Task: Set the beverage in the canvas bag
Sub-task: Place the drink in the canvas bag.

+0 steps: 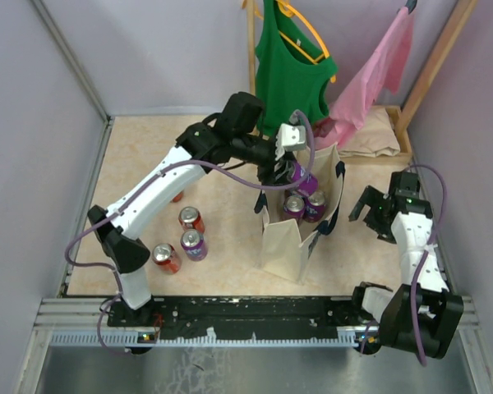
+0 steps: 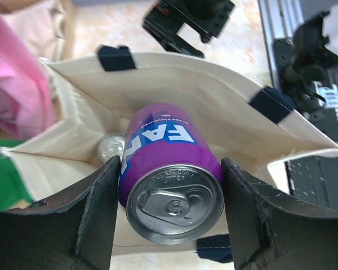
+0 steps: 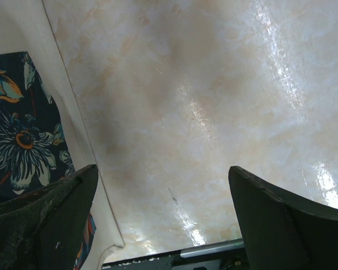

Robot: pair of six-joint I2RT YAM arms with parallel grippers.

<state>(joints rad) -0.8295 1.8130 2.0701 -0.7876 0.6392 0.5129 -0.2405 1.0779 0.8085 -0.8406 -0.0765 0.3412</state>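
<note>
One purple Fanta can (image 1: 302,176) (image 2: 169,169), the beverage in hand, hangs just above the open mouth of the canvas bag (image 1: 283,246) (image 2: 214,101), not yet inside it. The left gripper (image 1: 283,172) (image 2: 172,208) is closed on the can's sides near the lid, one finger to each flank. The can tilts bottom-first toward the opening, a hold that appears chosen so it can pass between the bag's walls. The bag stands upright and spread open at mid-table, its navy strap handles (image 2: 115,57) falling outward, which leaves the mouth unobstructed. Two purple cans (image 1: 304,205) lie at the bottom of the bag, so the new one will likely need to settle beside or upon them. Four loose cans (image 1: 185,240) stand on the table (image 1: 222,213) to the left, well apart from the bag. The right gripper (image 1: 368,209) (image 3: 163,219) rests near the bag's right side with its fingers wide apart, gripping nothing and taking no part in the hold. A green tank top (image 1: 287,74) and a pink garment (image 1: 378,66) hang at the rear, clear of the work.
</note>
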